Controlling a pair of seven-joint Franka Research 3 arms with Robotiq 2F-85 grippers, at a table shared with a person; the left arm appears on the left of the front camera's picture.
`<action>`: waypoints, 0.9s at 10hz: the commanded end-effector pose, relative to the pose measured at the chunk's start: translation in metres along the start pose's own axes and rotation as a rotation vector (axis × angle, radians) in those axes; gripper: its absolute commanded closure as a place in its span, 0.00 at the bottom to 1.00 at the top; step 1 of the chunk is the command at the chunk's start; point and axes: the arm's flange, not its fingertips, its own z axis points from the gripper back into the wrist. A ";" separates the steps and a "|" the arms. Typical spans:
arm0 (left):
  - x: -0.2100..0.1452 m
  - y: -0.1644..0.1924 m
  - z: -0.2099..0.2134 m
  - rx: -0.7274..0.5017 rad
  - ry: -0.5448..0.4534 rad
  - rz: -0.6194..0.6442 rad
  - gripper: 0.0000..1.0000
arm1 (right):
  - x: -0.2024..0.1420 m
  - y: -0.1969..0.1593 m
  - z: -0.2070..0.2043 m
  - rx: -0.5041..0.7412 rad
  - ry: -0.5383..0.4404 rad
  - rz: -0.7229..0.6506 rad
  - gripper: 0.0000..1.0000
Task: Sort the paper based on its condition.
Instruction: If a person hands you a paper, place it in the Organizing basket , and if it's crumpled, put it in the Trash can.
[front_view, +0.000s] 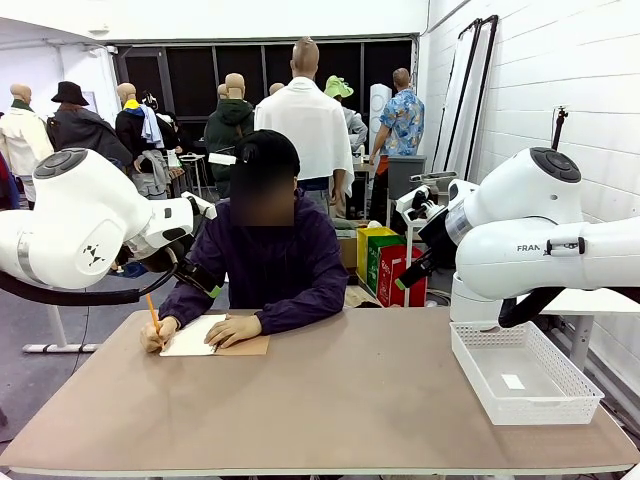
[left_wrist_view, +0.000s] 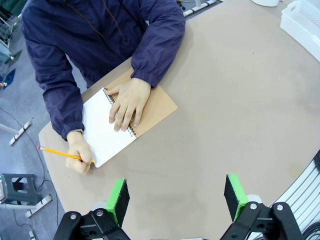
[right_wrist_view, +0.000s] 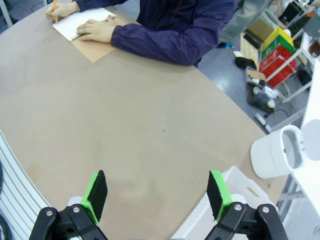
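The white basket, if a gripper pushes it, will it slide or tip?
Probably slide: the white basket is low, wide and flat on the smooth table. Its thin lattice walls look light, so a small nudge may send it far. It sits near the table's right edge, so an outward push could drop it.

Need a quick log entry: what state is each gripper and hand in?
Left gripper: open, empty.
Right gripper: open, empty.
One hand: holding a pencil.
Other hand: flat on the notebook.

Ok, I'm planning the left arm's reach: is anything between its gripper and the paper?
Nothing between the left gripper and the paper, but the person's hand lies flat on it and the pencil hand touches its edge.
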 end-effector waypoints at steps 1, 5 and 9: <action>0.000 0.000 0.000 -0.007 0.000 -0.009 0.00 | 0.000 0.000 0.000 0.003 0.000 -0.001 0.00; 0.000 0.000 0.000 -0.007 0.000 -0.009 0.00 | 0.000 0.000 0.000 0.003 0.000 -0.001 0.00; 0.000 0.000 0.000 -0.007 0.000 -0.009 0.00 | 0.000 0.000 0.000 0.003 0.000 -0.001 0.00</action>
